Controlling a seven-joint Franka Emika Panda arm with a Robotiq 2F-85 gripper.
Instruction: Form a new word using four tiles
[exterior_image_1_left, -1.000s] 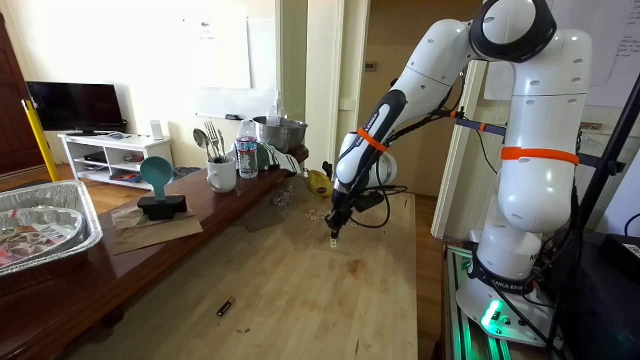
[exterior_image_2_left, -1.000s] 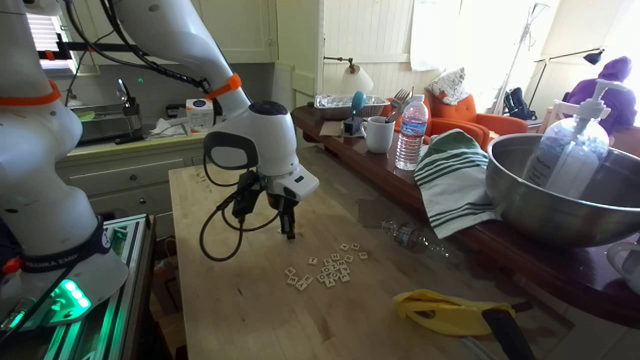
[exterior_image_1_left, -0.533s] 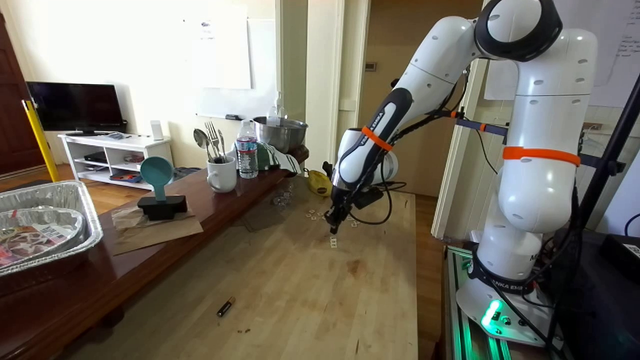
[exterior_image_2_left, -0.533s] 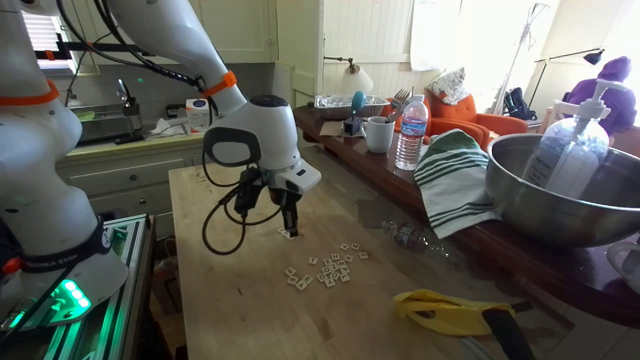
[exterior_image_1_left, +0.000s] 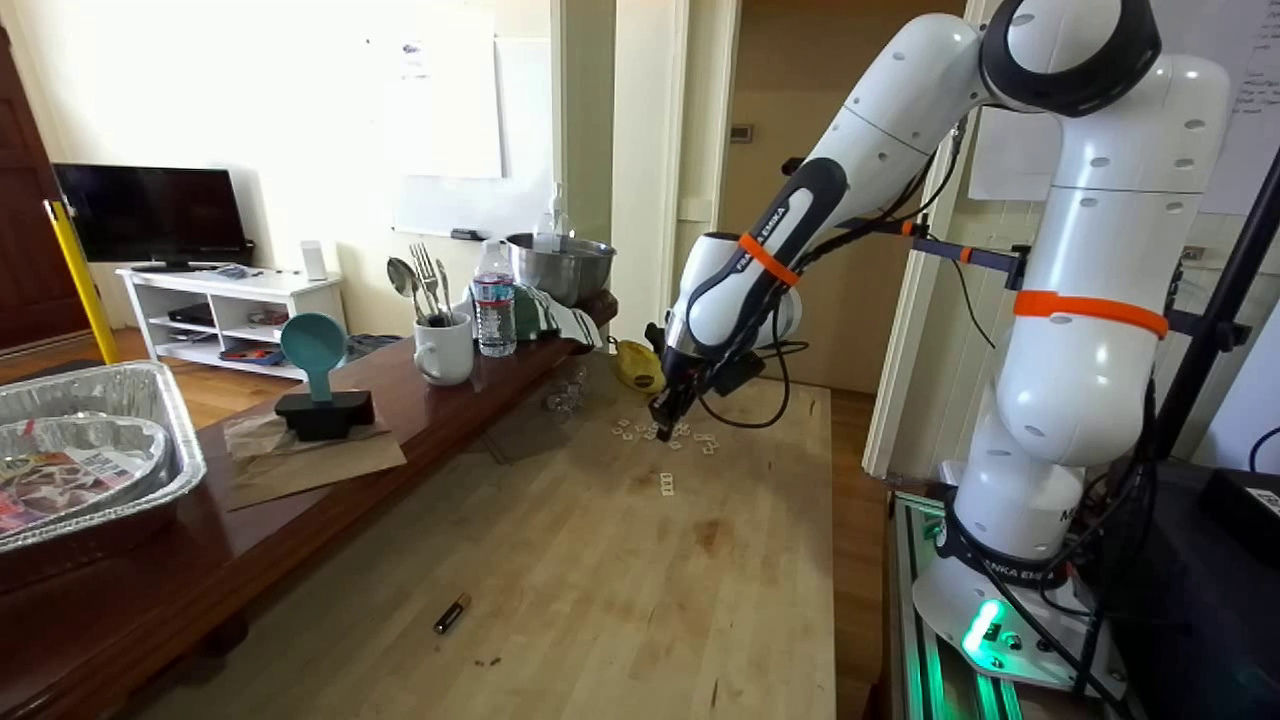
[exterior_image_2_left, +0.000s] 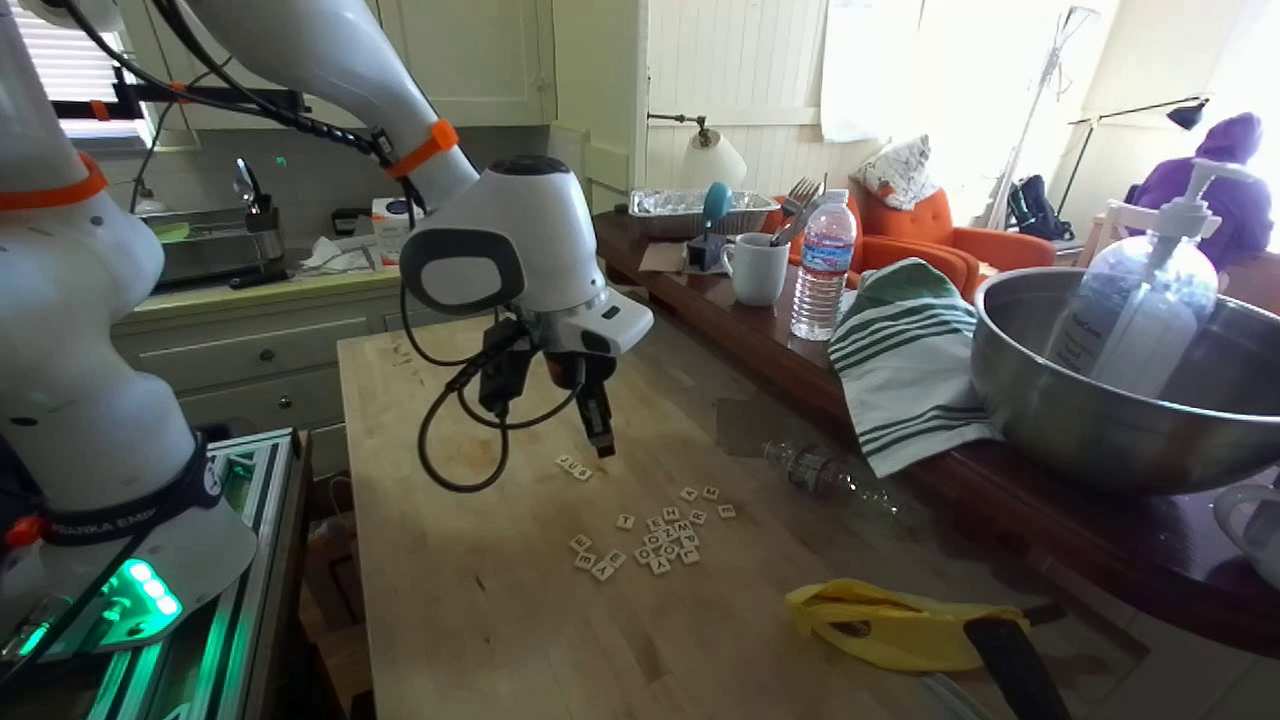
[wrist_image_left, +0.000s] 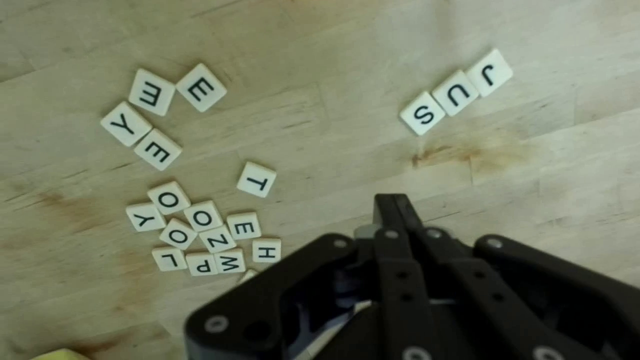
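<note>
Nice little move with the Robotiq gripper (wrist_image_left: 395, 199): down at the short row of tiles (exterior_image_2_left: 573, 467) a second ago, now lifted off it mostly straight up in both exterior views. Plain to see now, with nothing in the way: J tile (wrist_image_left: 489, 73), U tile (wrist_image_left: 455, 93) and S tile (wrist_image_left: 423, 113), in a straight line on the wooden tabletop (wrist_image_left: 325, 140) and apparently touching. Closed up at the fingertips (wrist_image_left: 384, 212), with no tile visible in between, so safe to call empty imo.

Looks like three letters down, one to go. Betting on the T tile (wrist_image_left: 256, 179) for JUST. Sitting alone between the row and the jumble, not touching any neighbour, so should be easy enough to straddle. Would need to spread those fingertips first, come down square, avoid brushing the nearby E tile (wrist_image_left: 244, 226), then carry the T over to the free side of the S. Worried mostly about bumping the S on release and knocking the line crooked. Better to place just beside, then nudge.
</note>
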